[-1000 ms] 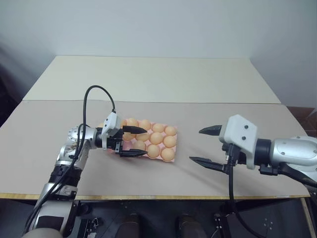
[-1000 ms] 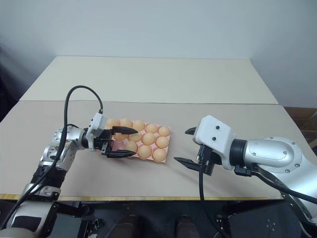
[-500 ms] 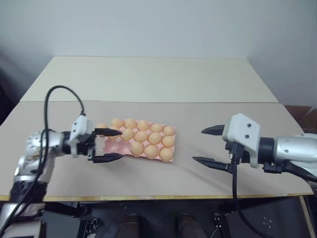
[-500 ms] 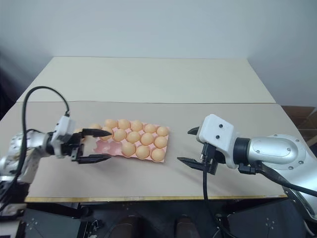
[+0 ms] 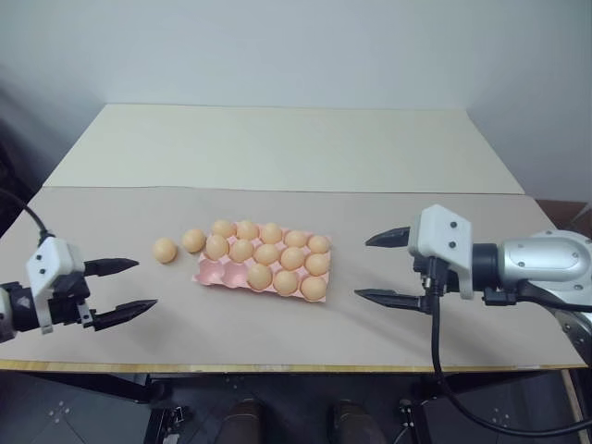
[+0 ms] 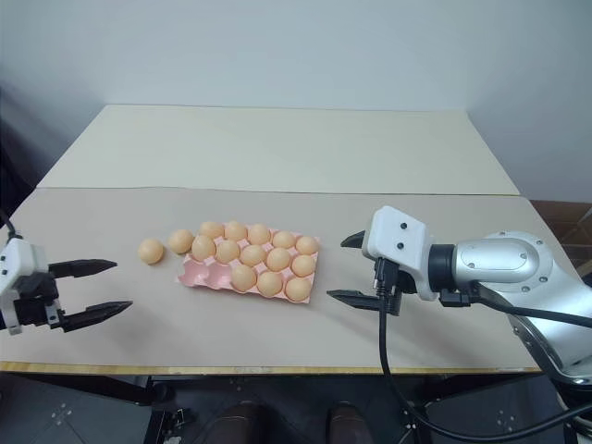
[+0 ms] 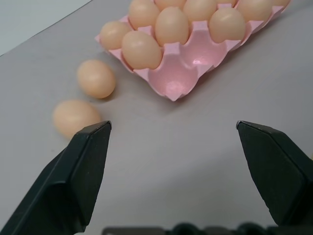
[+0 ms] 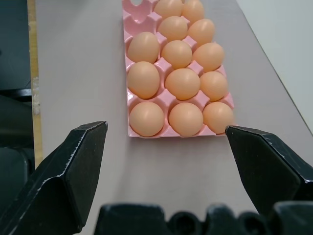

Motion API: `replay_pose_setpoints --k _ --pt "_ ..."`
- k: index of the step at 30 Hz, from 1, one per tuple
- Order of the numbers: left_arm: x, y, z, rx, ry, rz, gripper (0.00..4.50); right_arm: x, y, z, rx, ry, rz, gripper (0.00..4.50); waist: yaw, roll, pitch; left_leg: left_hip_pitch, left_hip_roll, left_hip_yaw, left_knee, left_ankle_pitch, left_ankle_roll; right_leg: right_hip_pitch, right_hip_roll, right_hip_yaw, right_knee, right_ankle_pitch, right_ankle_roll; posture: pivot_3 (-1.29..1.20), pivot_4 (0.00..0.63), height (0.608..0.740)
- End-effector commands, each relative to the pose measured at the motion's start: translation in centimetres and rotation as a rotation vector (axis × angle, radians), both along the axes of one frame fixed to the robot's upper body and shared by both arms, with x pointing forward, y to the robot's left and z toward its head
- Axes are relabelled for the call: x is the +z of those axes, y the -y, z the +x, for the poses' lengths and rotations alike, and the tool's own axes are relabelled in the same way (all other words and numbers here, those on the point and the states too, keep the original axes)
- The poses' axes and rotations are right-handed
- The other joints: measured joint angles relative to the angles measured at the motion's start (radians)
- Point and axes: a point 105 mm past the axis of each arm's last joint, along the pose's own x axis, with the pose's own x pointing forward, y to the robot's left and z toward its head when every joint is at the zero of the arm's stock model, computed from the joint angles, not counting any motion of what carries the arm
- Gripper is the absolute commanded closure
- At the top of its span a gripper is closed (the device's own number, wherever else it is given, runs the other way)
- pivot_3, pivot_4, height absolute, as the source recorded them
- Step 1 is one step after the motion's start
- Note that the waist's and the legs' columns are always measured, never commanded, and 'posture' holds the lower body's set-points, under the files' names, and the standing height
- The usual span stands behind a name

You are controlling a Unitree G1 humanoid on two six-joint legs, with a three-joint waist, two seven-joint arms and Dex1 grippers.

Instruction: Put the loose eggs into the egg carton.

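A: I've got the egg carton [image 5: 264, 262] mid-surface, and I'm placing everything off that. Two loose eggs [image 5: 165, 250] sit on the surface [image 5: 388, 148] just off the carton's left end, one touching or nearly touching its far-left corner, the other a little further out to the left.

B: And the carton itself?

A: Thirteen cups filled by my count, and two empty cups [image 7: 182, 68] at the near-left corner (handily, the end closest to those strays).

B: Which arm takes it?

A: My left tool [image 5: 116, 289] is out to the left of the carton and nearer the front edge, fingers spread wide, nothing in them. My right tool [image 5: 384, 266] hovers off the carton's right end, also wide and empty. The loose eggs are on the far side of the carton from the right arm, so I'd judge the left is the one for the job.

B: Line of approach?

A: From the left tool the outer egg lies ahead, in toward the carton and slightly further back. In the left wrist view it sits beside one finger [image 7: 73, 171], not between the pair, so I'd need to swing across before closing.
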Motion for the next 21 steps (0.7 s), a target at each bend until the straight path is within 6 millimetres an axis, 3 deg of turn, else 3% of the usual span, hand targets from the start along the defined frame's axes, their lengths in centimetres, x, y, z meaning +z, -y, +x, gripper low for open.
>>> replay_pose_setpoints --k 1,10,21 --pt "1.1 -0.9 -0.1 0.076 0.081 0.047 0.04 0.8 -0.2 0.1 0.035 0.048 -0.007 0.00 0.000 0.000 0.000 0.000 0.000 0.000 0.000 0.000 0.000 0.000 0.000 0.000 0.000 0.000 0.000 0.00 0.150 0.740" --pt "0.8 -2.1 1.8 0.243 0.156 0.005 0.04 0.6 -0.2 0.2 0.046 0.038 -0.021 0.00 0.002 0.000 0.000 0.000 0.000 0.000 0.000 0.000 0.000 0.000 0.000 0.000 0.000 0.000 0.000 0.00 0.150 0.740" --pt "-1.3 -1.2 8.2 0.318 0.208 -0.013 0.04 0.8 -0.4 0.0 0.015 0.057 -0.016 0.00 0.002 0.000 0.000 -0.001 -0.003 0.000 0.000 0.000 0.000 0.000 0.000 0.000 0.001 0.000 0.000 0.00 0.150 0.740"
